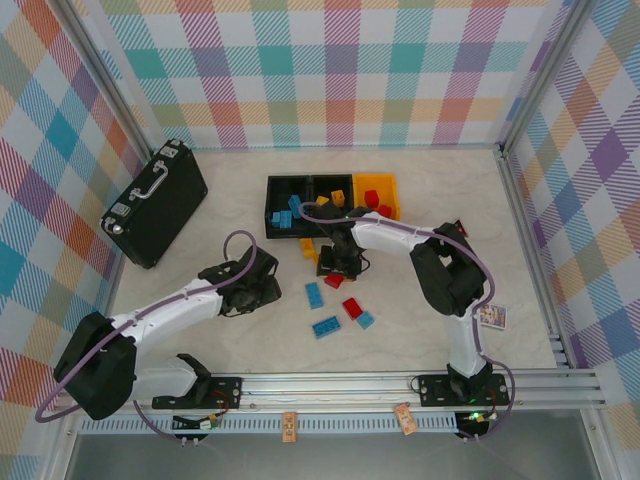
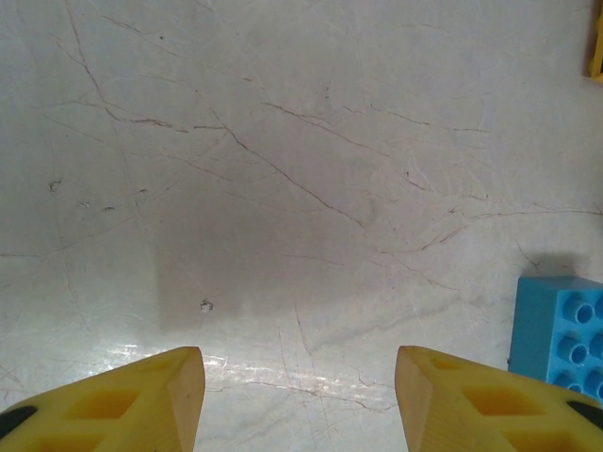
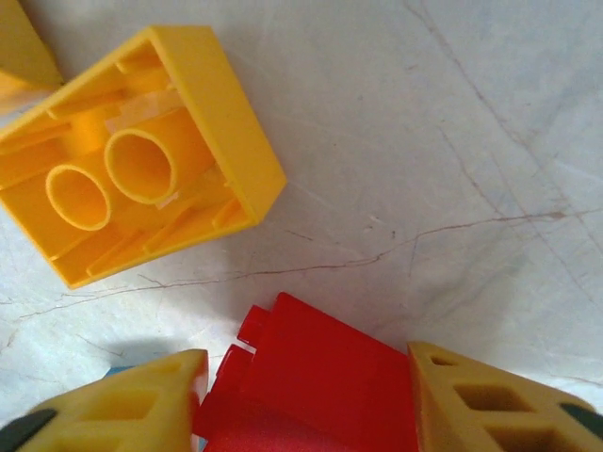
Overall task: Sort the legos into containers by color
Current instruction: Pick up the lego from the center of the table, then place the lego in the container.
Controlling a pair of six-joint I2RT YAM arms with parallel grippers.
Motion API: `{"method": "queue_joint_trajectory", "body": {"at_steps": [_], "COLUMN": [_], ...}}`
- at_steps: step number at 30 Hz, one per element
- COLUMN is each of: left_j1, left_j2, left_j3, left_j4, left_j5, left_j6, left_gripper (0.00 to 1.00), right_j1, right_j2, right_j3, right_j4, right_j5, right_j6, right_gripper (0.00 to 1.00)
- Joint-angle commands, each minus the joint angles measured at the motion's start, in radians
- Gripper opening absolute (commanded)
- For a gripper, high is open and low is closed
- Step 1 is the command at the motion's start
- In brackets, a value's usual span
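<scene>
Found the red lego on the table near the containers, straddled by the right gripper, jaws spread, not yet clamped: likely lined up for a pick. Read an upturned yellow lego, hollow side up, from the wrist view, and the containers' layout from overhead. Noted the left gripper open, empty, beside a blue lego.

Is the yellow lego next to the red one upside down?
Yes, upside down. In the right wrist view the yellow lego shows its hollow underside with two round tubes, and no studs face up.
</scene>
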Motion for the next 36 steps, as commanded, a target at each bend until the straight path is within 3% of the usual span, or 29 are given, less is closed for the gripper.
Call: {"method": "queue_joint_trajectory", "body": {"at_steps": [1,14,22,28,36], "left_j1": [-0.004,-0.029,-0.072,-0.1,-0.127], "left_j2": [0.022,0.081,0.134,0.174,0.204], "left_j3": [0.02,0.085,0.178,0.249,0.295], "left_j4": [0.019,0.016,0.019,0.027,0.035], "left_j5": [0.006,0.003,0.003,0.008,0.013], "left_j6": [-0.014,0.009,0.044,0.061,0.067], "left_gripper": [0.55,0.55,0.55,0.55,0.55], "right_j1": [0.004,-0.031,-0.176,-0.29,-0.379], "right_j2": [-0.024,-0.203,-0.303,-0.269,-0.071], "right_j3": [-0.029,-0.072,-0.045,0.067,0.315], "right_j4": [-0.039,-0.052,-0.056,-0.047,-0.049], "right_j5": [0.058,0.146,0.167,0.167,0.126], "right_j6": [-0.024,-0.081,-0.15,-0.196,-0.223], "right_gripper": [0.4,0.38,0.39,0.39,0.39]}}
